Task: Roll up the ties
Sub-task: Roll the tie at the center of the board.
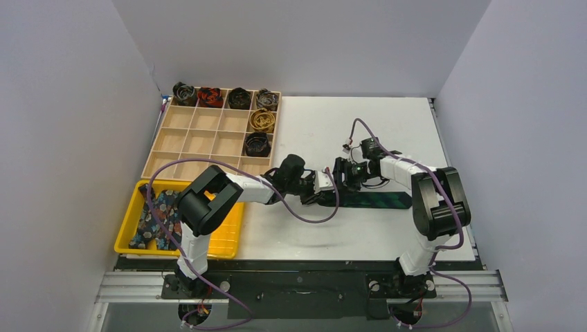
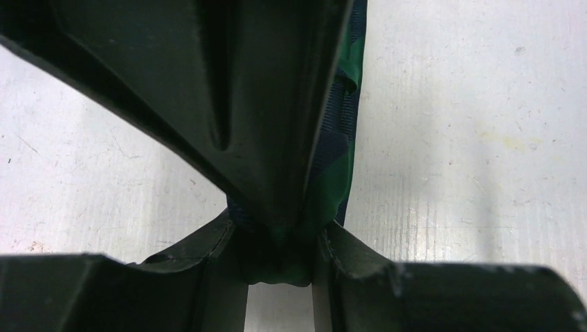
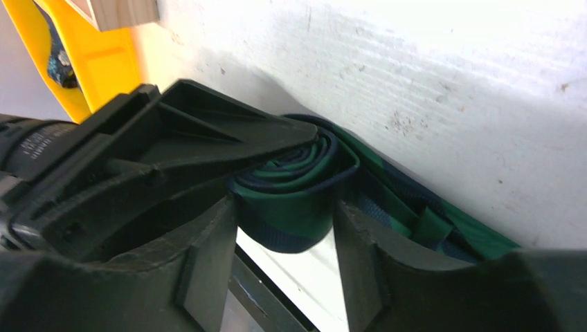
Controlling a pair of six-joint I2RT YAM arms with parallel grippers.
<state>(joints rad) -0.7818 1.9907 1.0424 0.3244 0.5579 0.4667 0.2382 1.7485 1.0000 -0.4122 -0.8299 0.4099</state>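
Observation:
A dark green-navy plaid tie (image 1: 379,200) lies flat on the white table, its left end wound into a coil (image 3: 291,207). My left gripper (image 1: 318,192) reaches in from the left and is shut on the coil's fabric (image 2: 339,138), which is pinched between its jaws (image 2: 280,257). My right gripper (image 1: 341,180) comes from the right. Its jaws (image 3: 285,232) stand apart on either side of the coil, and the left gripper's finger (image 3: 173,145) lies over the coil's top. The flat length of the tie (image 3: 443,221) runs off behind the right finger.
A wooden grid box (image 1: 201,142) at the back left holds several rolled ties (image 1: 185,93) in its top row and right column. A yellow tray (image 1: 232,238) at the front left holds floral ties (image 1: 156,216). Purple cables loop over both arms.

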